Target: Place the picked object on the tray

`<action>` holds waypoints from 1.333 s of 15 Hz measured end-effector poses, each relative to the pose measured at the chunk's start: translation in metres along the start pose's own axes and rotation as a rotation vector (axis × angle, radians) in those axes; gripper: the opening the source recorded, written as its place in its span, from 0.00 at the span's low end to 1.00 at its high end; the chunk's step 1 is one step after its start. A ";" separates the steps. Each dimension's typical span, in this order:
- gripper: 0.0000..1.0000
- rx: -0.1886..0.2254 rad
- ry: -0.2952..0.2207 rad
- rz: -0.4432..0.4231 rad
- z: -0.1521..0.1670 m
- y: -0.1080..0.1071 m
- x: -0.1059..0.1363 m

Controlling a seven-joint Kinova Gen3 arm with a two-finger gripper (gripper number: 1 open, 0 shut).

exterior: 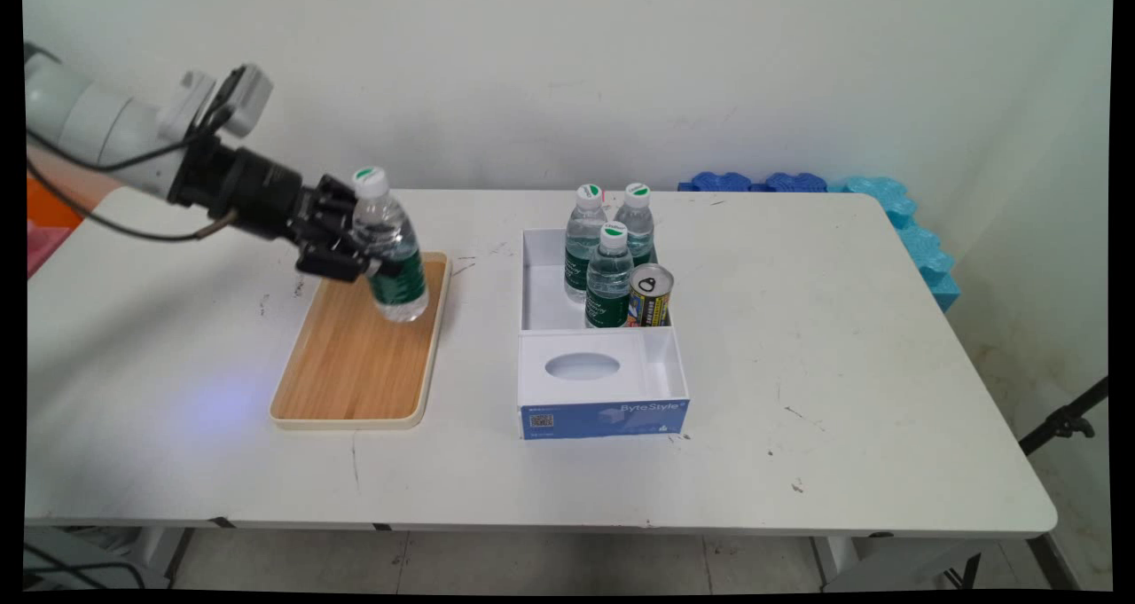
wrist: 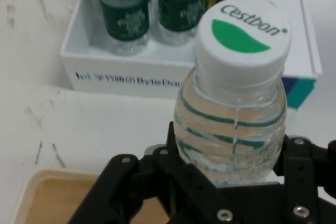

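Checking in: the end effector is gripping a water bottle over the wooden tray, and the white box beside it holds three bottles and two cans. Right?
Nearly. The end effector does grip a water bottle over the wooden tray, and the white box holds three bottles, but only one can, not two. The main view shows this.

A white table (exterior: 798, 338) with scuffs and dark specks fills most of the frame. Left of centre on it lies a wooden tray (exterior: 355, 364) with a cream rim. At centre sits a white box (exterior: 603, 364) with a blue front lettered ByteStyle, just right of the tray.
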 end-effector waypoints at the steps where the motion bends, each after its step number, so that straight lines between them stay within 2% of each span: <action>1: 0.00 -0.004 -0.008 0.009 0.001 0.002 -0.009; 10: 0.00 -0.047 -0.064 0.037 0.034 0.015 -0.064; 16: 0.00 -0.046 -0.056 0.047 0.048 0.015 -0.077; 17: 1.00 -0.045 -0.054 0.049 0.049 0.014 -0.079; 20: 1.00 -0.042 -0.051 0.050 0.052 0.013 -0.082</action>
